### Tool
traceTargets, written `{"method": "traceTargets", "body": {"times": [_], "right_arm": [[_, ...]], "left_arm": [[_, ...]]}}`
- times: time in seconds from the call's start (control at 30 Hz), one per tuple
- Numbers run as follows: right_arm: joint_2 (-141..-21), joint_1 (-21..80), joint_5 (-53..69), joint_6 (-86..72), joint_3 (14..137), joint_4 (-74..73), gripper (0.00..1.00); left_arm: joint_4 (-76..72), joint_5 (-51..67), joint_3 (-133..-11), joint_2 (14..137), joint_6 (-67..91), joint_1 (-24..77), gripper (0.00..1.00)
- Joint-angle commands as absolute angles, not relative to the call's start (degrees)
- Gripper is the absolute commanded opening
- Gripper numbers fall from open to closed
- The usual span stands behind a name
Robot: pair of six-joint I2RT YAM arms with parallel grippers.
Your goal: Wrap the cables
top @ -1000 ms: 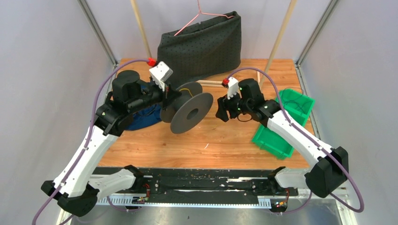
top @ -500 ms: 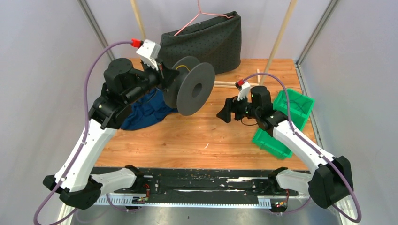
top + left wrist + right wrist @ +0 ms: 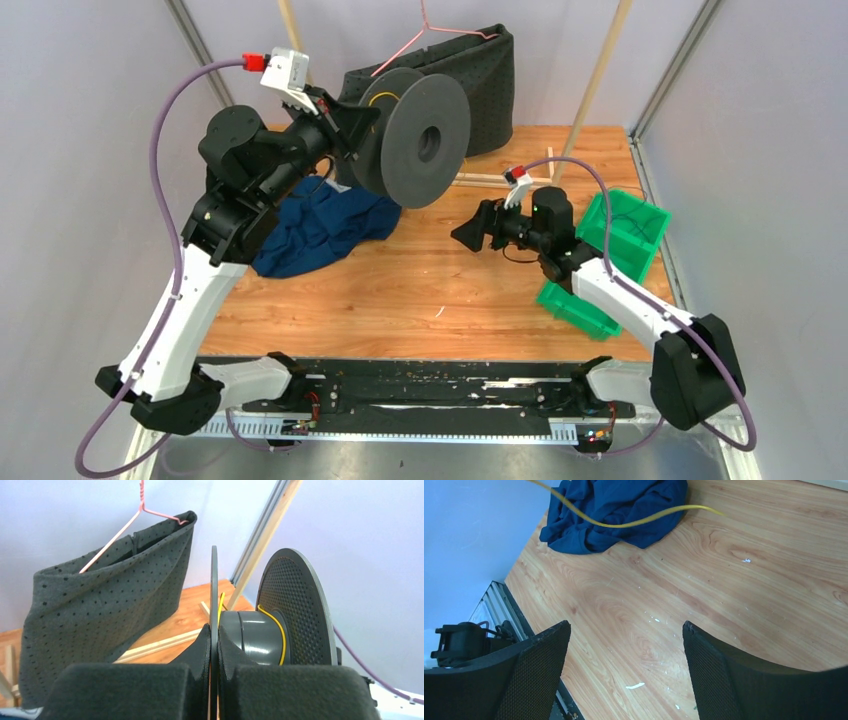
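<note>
Higher than half a second ago, the grey spool (image 3: 415, 125) hangs above the table (image 3: 400, 300), one flange pinched in the left gripper (image 3: 214, 647) — the right gripper (image 3: 624, 645) gapes wide, empty. A yellow wire (image 3: 283, 640) loops the hub, perhaps one turn — a loose strand trails off.

Wooden table (image 3: 420, 290), grey dotted bag (image 3: 490, 85) and pink hanger (image 3: 424, 20) at its far edge, blue cloth (image 3: 325, 225) left, green bins (image 3: 640, 222) right
</note>
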State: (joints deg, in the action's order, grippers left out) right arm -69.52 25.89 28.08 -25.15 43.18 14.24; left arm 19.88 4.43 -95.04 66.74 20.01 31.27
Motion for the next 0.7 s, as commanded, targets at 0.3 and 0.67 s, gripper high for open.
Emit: {"method": "traceTargets", "body": {"times": [0.3, 0.67], "right_arm": [[-76.4, 26.9, 26.5, -33.0, 45.6, 19.5, 0.85], [-78.0, 27.0, 22.5, -54.1, 44.0, 23.9, 0.85]], "left_arm": [[12.1, 1.8, -98.7, 67.1, 22.4, 31.5, 0.00], [10.0, 2.2, -98.1, 67.6, 23.4, 31.5, 0.00]]}}
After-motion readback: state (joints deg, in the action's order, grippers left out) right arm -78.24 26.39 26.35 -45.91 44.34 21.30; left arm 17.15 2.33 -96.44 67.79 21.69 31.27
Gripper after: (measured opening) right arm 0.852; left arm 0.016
